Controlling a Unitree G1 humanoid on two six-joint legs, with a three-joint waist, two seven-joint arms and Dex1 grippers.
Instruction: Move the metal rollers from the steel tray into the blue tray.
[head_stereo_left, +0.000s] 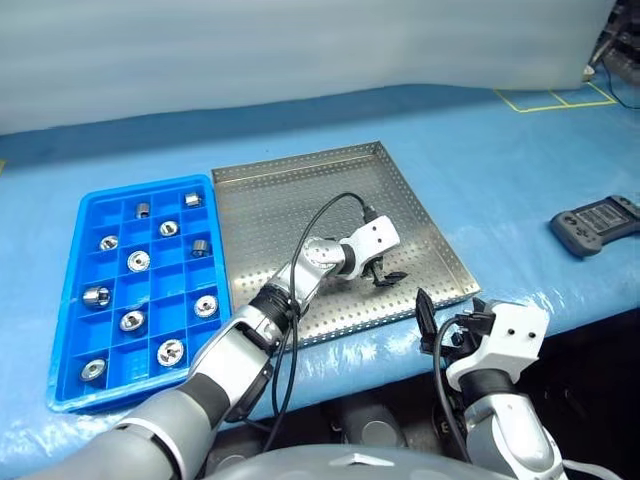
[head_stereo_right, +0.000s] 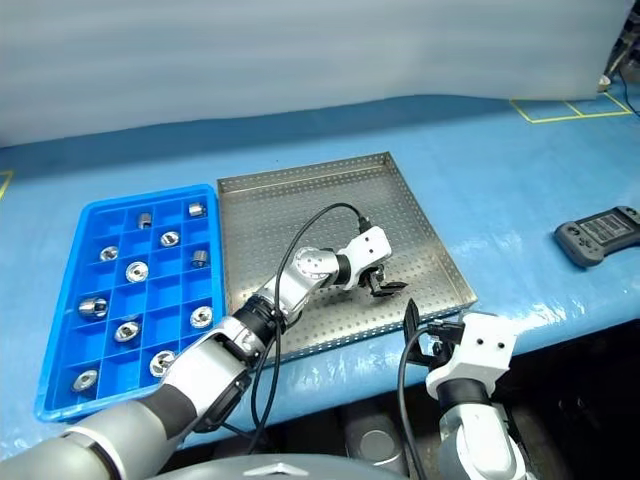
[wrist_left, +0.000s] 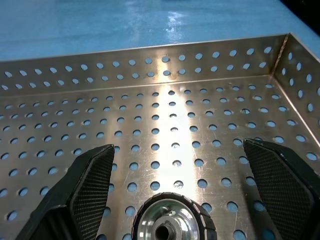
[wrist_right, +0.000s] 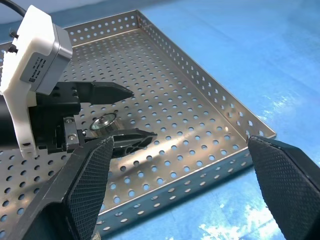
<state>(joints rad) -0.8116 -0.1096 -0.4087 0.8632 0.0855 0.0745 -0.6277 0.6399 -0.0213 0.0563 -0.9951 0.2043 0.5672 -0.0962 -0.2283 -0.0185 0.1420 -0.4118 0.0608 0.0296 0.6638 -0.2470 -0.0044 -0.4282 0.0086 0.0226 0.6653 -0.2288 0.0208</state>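
One metal roller (wrist_left: 167, 227) lies on the steel tray (head_stereo_left: 290, 200) near its front right part. My left gripper (head_stereo_left: 385, 275) is low over the tray and open, and the roller (wrist_right: 103, 121) sits between its two fingers (wrist_left: 92, 185) with a gap on each side. Several more metal rollers (head_stereo_left: 139, 261) sit in compartments of the blue tray (head_stereo_left: 150, 188), which lies against the steel tray's left side. My right gripper (head_stereo_left: 445, 320) hangs open and holds nothing, just off the table's front edge near the steel tray's front right corner (wrist_right: 260, 134).
A dark grey hand controller (head_stereo_left: 597, 225) lies on the pale blue table cover at the right. Yellow tape lines (head_stereo_left: 555, 98) mark the far right corner. The table's front edge runs close below both trays.
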